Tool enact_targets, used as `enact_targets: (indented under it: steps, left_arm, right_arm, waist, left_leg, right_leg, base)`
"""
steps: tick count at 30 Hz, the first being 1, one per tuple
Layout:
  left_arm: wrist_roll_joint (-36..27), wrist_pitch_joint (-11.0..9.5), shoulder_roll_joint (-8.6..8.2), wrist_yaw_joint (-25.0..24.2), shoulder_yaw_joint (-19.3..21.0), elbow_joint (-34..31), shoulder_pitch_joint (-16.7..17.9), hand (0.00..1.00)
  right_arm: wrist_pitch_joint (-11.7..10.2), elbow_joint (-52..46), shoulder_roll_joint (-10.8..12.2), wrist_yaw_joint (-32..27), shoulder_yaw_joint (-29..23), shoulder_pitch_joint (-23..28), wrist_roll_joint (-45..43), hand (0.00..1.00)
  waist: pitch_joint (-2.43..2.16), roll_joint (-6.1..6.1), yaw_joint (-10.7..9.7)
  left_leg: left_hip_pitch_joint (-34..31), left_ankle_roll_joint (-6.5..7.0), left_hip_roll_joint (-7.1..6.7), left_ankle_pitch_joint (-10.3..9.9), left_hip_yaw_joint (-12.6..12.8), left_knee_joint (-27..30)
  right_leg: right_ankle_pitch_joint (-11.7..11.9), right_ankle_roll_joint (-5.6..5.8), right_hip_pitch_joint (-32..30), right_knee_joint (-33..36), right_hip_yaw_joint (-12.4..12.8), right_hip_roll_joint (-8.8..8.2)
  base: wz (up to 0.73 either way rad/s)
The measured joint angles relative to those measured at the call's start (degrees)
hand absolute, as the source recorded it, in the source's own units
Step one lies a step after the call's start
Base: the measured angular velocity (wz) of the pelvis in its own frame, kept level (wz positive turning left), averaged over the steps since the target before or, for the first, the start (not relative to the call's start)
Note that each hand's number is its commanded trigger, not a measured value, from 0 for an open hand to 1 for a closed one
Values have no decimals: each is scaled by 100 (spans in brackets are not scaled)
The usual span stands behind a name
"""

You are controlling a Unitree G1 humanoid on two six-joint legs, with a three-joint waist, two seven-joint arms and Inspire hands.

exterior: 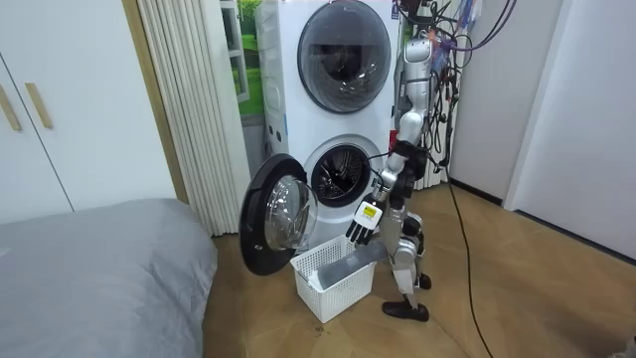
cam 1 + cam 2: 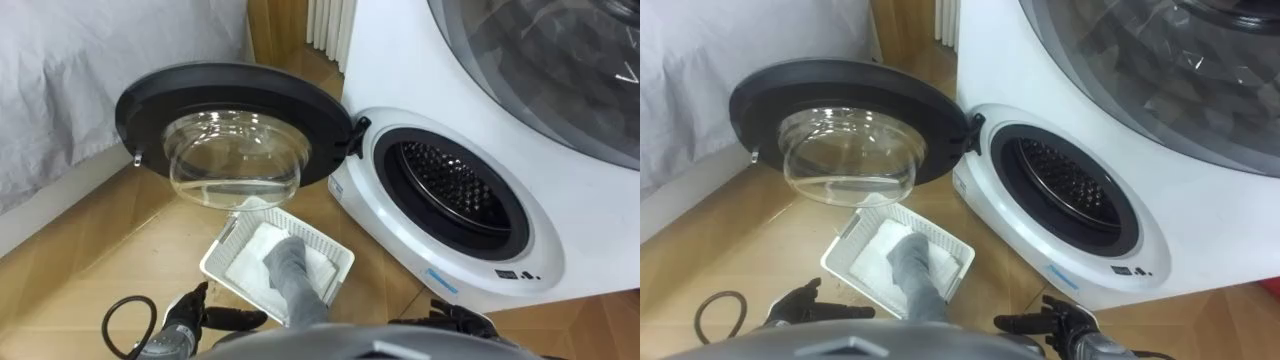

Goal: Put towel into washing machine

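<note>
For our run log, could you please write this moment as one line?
washer door open | grey towel in basket | left hand open, empty | right hand open, empty

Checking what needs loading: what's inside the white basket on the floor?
A grey towel hangs over the rim of the basket, lying on white cloth. Anything beneath them is covered.

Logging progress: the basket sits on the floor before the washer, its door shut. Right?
No: the door is wide open, as the left eye view shows. The basket does sit on the floor before the washer.
</note>
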Motion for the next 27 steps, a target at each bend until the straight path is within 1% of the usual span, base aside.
enact_targets:
  steps: [11, 14, 15, 17, 19, 21, 22, 23, 24, 25, 26, 27]
  left_arm:
    - [42, -17, 7, -71, -5, -8, -3, 0]
    - [233, -74, 7, -47, -20, -11, -52, 0]
    - [322, -81, 10, -6, -27, -11, -94, 0]
    - [488, -97, 12, 37, -49, -11, -148, 0]
    - [645, -114, 26, 69, -155, -1, -231, 0]
    - [830, -132, 79, 186, -479, -6, -365, 0]
    - [983, -135, 94, 204, -583, -6, -462, 0]
    - [1097, -136, 96, 224, -634, -6, -524, 0]
    - [1379, -144, 91, 270, -713, 5, -667, 0]
    - [1564, -177, 89, 316, -840, 57, -799, 0]
    - [1619, -210, 89, 352, -920, 134, -881, 0]
    - [1774, -231, 76, 407, -991, 302, -1043, 0]
  right_arm:
    - [-5, -1, -2, 0, 2, -10, -2, 0]
    - [-4, 2, -3, 4, 5, -92, -72, 0]
    - [-3, 8, -5, 12, 12, -108, -103, 0]
    - [-1, 46, -7, 22, 63, -187, -104, 0]
    - [-8, 94, -21, 42, 120, -221, -103, 0]
    - [-8, 186, -39, 47, 255, -434, -134, 0]
    - [-10, 239, -41, 46, 308, -496, -153, 0]
    - [-12, 266, -41, 42, 345, -567, -153, 0]
    - [-18, 329, -43, 25, 405, -626, -154, 0]
    - [-39, 414, -51, 2, 461, -738, -154, 0]
    - [-46, 435, -55, -7, 466, -799, -155, 0]
    - [-54, 446, -52, -34, 452, -901, -224, 0]
  waist:
    - [9, 14, -15]
    - [4, 12, -40]
    - [-9, -15, -47]
    - [-16, -13, -42]
    - [-15, -5, -65]
    - [-17, 21, -114]
    - [-6, 40, -127]
    - [-6, 43, -131]
    - [-5, 53, -148]
    - [10, 66, -146]
    - [31, 83, -144]
    - [59, 121, -150]
  left_leg:
    - [-22, 0, 2, 0, 0, -3]
    - [-167, 0, 1, 0, 1, 25]
    - [-249, 3, -1, 2, 1, 33]
    - [-350, 4, -2, 3, 6, 65]
    - [-453, 4, -2, 4, 8, 131]
    - [-660, 7, 4, 7, 5, 193]
    - [-776, 7, 13, 7, 3, 235]
    - [-833, 8, 13, 8, -2, 257]
    - [-935, 10, 12, 9, -7, 281]
    - [-1029, 13, 27, 11, -8, 320]
    - [-1084, 13, 57, 12, -7, 344]
    - [-1193, 18, 71, 14, -8, 387]
  right_leg:
    - [0, 0, -24, 1, -10, 0]
    - [0, 0, -158, 13, -57, -7]
    - [0, 0, -233, 13, -58, -11]
    - [0, -1, -342, 18, -58, -16]
    - [1, -2, -437, 24, -46, -22]
    - [2, -4, -635, 63, -42, -31]
    - [3, -4, -751, 118, -50, -35]
    - [4, -6, -798, 135, -70, -39]
    - [5, -9, -904, 161, -91, -43]
    - [5, -9, -1017, 229, -92, -49]
    - [5, -9, -1083, 276, -94, -53]
    - [4, -10, -1257, 419, -114, -60]
  base:
    - [0]
    - [0]
    - [0]
    - [0]
    - [0]
    - [0]
    - [0]
    - [3]
    - [0]
    - [0]
    - [-5]
    - [-8]
